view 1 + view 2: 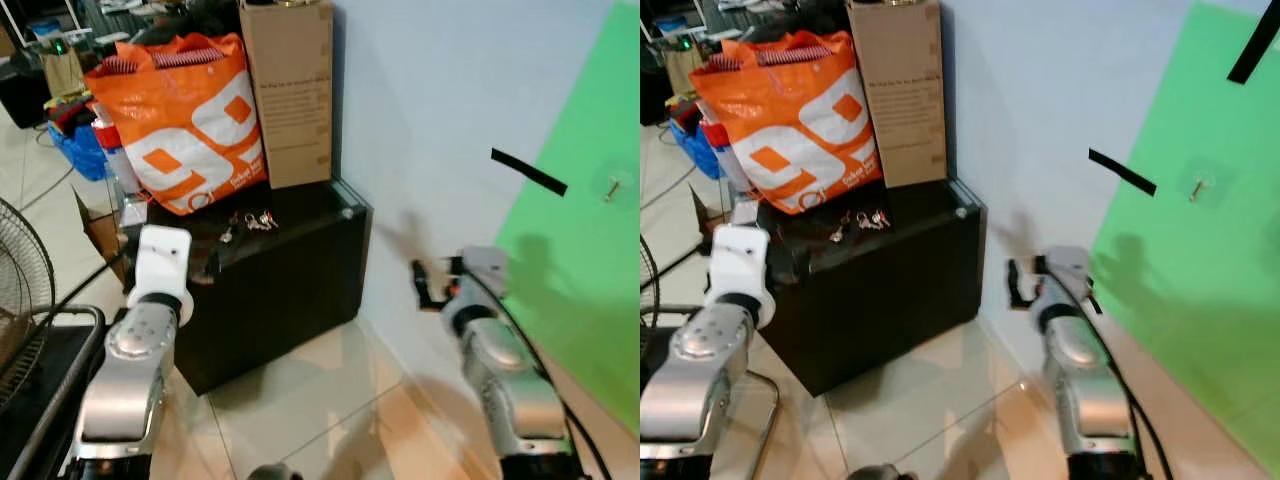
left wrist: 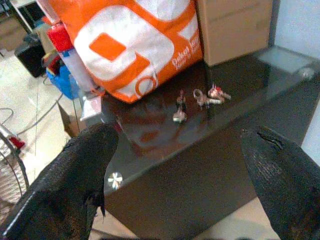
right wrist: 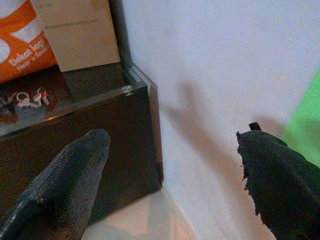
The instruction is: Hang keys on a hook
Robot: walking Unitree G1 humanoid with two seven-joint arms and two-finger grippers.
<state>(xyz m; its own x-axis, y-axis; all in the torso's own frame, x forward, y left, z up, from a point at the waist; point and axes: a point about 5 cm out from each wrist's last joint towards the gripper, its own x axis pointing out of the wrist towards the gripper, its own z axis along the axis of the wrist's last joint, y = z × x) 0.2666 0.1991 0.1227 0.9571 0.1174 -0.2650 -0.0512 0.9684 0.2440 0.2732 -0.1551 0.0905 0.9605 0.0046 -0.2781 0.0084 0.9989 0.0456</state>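
Small metal keys on a ring (image 2: pixel 200 98), light and slippery-looking, lie upper-centre on the glossy black surface (image 2: pixel 165 150), best pinched at the ring by the open left claw (image 2: pixel 180 170).

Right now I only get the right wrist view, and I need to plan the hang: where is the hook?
Observer: The hook sticks out of a green panel on the wall, off to the robot's right, just past a strip of black tape.
Operator: Which gripper looks closer to the keys?
Observer: The left gripper, I'd say. It is open and points at the keys on the cabinet.
Operator: Is anything crowding them?
Observer: An orange bag stands just behind them, with a cardboard box beside it by the wall.
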